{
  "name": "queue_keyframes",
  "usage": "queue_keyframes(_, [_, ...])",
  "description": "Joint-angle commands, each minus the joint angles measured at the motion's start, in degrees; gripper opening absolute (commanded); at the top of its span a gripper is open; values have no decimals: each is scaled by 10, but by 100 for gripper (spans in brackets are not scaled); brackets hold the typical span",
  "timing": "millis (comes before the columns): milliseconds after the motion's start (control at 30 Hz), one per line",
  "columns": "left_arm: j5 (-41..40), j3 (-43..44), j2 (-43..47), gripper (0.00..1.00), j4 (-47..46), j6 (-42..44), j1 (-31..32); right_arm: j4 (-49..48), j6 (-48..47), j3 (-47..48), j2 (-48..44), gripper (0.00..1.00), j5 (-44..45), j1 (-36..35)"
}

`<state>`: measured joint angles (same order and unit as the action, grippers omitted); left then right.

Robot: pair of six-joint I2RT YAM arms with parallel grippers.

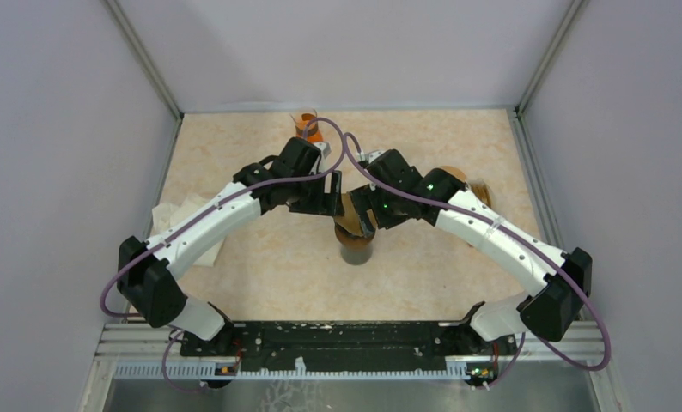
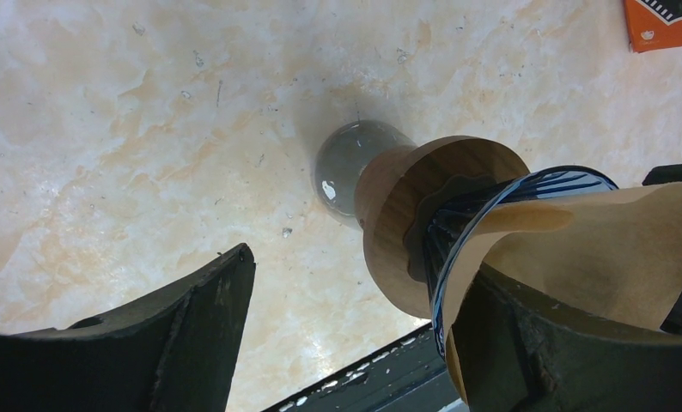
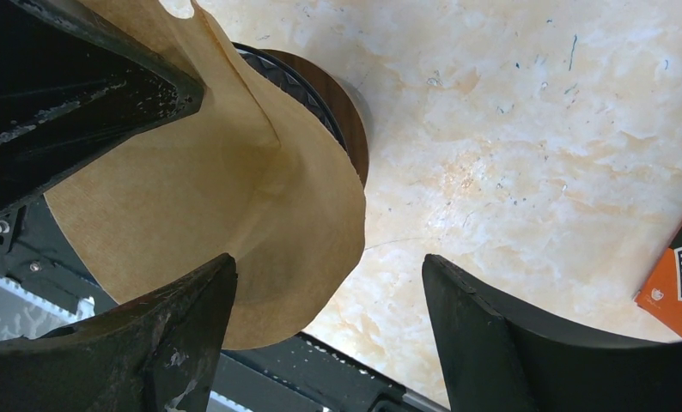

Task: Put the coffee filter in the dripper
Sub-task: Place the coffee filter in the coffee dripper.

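Left gripper (image 2: 365, 275): jaws spread wide, clamped on nothing; one finger touches the coffee filter (image 3: 226, 189).
Right gripper (image 3: 329, 266): jaws likewise wide; the paper lies against one finger, unpinched.
Coffee filter: brown paper, crumpled open, standing in the mouth of the dripper (image 2: 398, 215); dripper set on a glass vessel (image 2: 342, 167) mid-table.
Table (image 1: 260, 275): beige marbled top; pale walls (image 1: 63, 103) on three sides; orange box (image 1: 310, 130) at the far edge; white cloth (image 1: 176, 215) at left.
From above, the filter and the right gripper's finger partly cover the dripper's mouth; how deep the filter sits cannot be told.

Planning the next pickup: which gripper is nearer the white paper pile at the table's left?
Left. The left gripper is right of the white paper pile, beside the dripper; the right gripper is farther right.
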<state>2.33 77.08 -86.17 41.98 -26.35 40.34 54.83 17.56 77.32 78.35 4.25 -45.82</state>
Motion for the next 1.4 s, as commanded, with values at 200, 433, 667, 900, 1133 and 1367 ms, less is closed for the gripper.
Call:
queue_keyframes(200, [-5, 19, -10, 85, 9, 5, -6, -11, -3, 16, -24, 79, -1, 5])
queue_keyframes(433, [16, 17, 0, 85, 0, 3, -6, -27, 2, 14, -15, 79, -4, 5])
queue_keyframes(667, [26, 18, 21, 88, 2, -8, -6, -34, 8, 16, -20, 79, 0, 5])
queue_keyframes(900, [56, 13, 50, 97, 12, -26, -5, -42, 17, 16, -23, 79, 5, 4])
queue_keyframes(1133, [89, -14, 79, 99, 14, -49, -4, -47, 24, 15, -31, 79, 12, 5])
queue_keyframes(1367, [117, -24, 74, 98, 18, -50, 7, -39, 23, 12, -34, 79, 13, 4])
